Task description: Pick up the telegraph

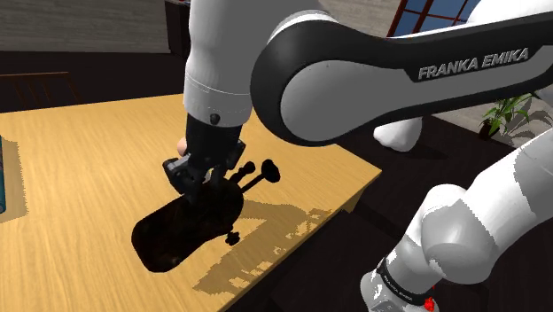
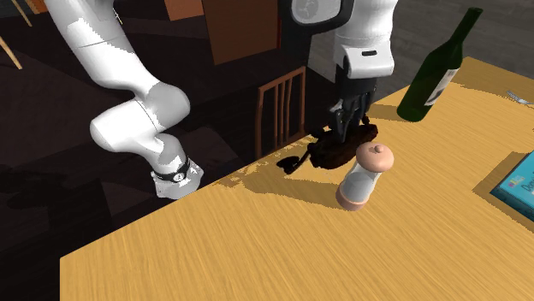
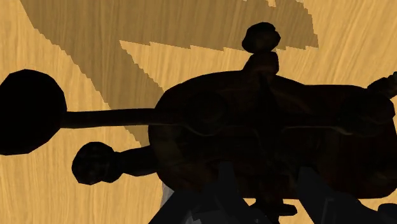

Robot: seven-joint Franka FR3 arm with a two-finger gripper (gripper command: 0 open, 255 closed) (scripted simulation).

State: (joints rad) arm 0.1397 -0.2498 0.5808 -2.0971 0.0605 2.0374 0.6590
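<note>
The telegraph [image 2: 338, 152] is a dark brown device with an oval base [image 1: 182, 230] and black knobbed levers [image 1: 266, 168]. It lies near the wooden table's [image 1: 89, 177] edge. My black gripper [image 1: 211, 180] comes straight down onto it and is shut on its upper part. In the wrist view the two fingertips [image 3: 219, 194] clasp the telegraph's body [image 3: 254, 127] between them, gripper [image 3: 267, 205]. From the second exterior view, the gripper [image 2: 347, 128] sits on top of the device. I cannot tell whether the base touches the table or hangs just above it.
A pale grinder [image 2: 364, 175] stands close beside the telegraph. A green bottle [image 2: 438, 68] stands farther back, and a blue book [image 2: 518, 184] lies at the table's far side. A wooden chair [image 2: 281, 107] sits against the table edge near the gripper.
</note>
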